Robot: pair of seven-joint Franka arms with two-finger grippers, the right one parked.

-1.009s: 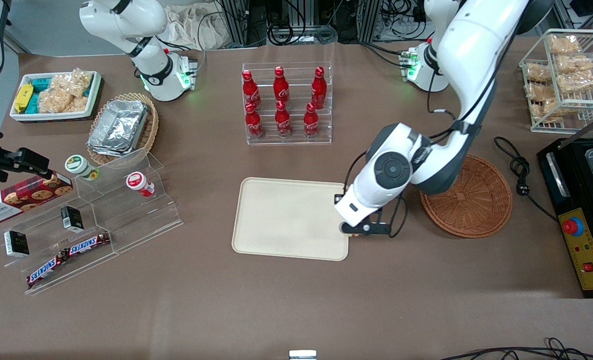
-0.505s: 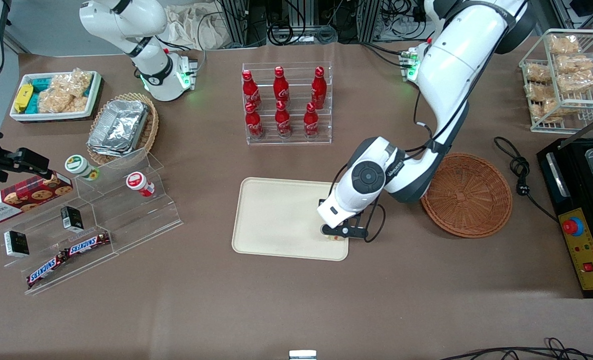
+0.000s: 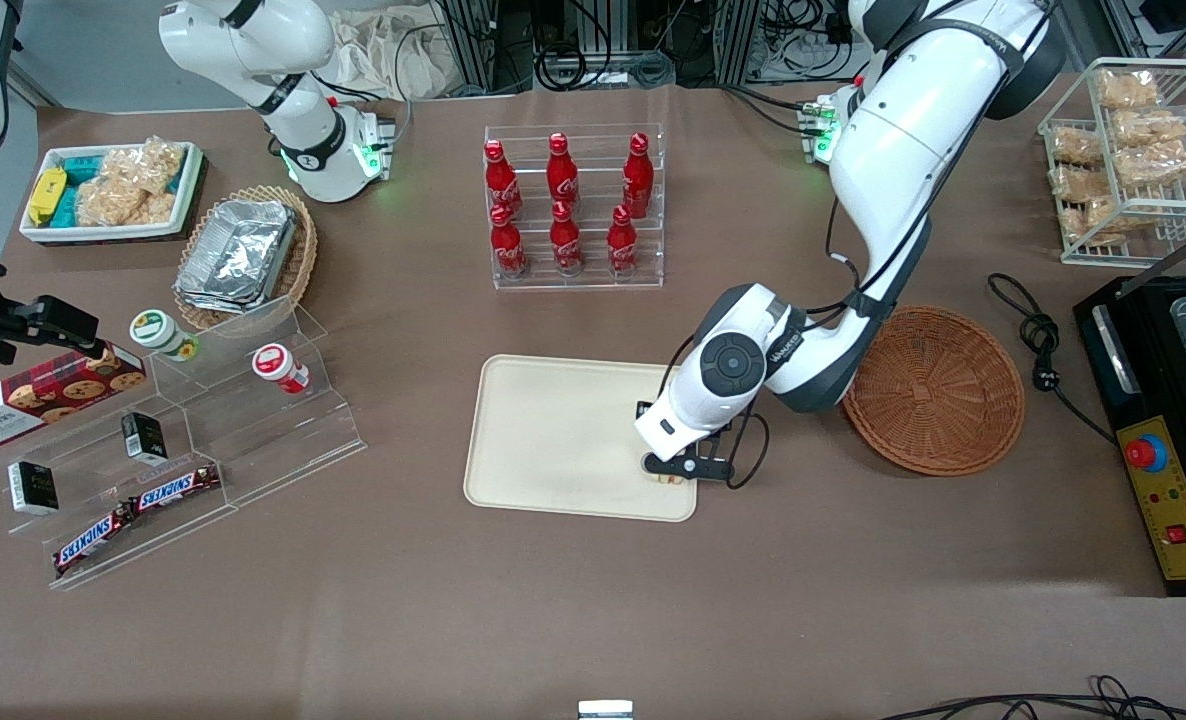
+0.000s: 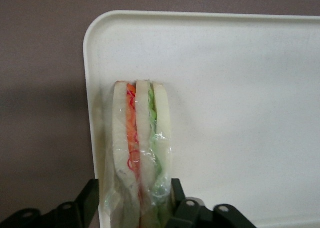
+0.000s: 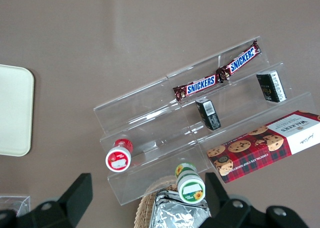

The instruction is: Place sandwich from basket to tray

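**Sandwich released at the tray's corner**

The sandwich [image 4: 139, 153] is between the opening fingers [image 4: 89, 200] of the left arm's gripper [image 3: 675, 468], one dark finger beside each bread face. It stands on edge in its clear wrap — orange filling toward one slice, green toward the other — and is down low at the tray [image 3: 563, 435], in the corner nearest the front camera on the working arm's side. From the wrist camera the wedge lies just inside the tray's raised rim [image 4: 91, 87], close alongside it; whether its tip touches the tray floor I cannot tell. In the front view only a sliver of the sandwich [image 3: 668, 477] peeks out under the gripper.

The basket [image 3: 935, 392] sits on the brown bench [image 3: 593, 610] just beside the tray, toward the working arm's end, with nothing visible in it. The arm's white forearm reaches over the gap between the two.

Farther from the front camera than the tray stands a clear rack of red bottles [image 3: 565, 205]. Toward the parked arm's end there is a stepped clear display [image 3: 203, 440] with chocolate bars [image 3: 133, 510].
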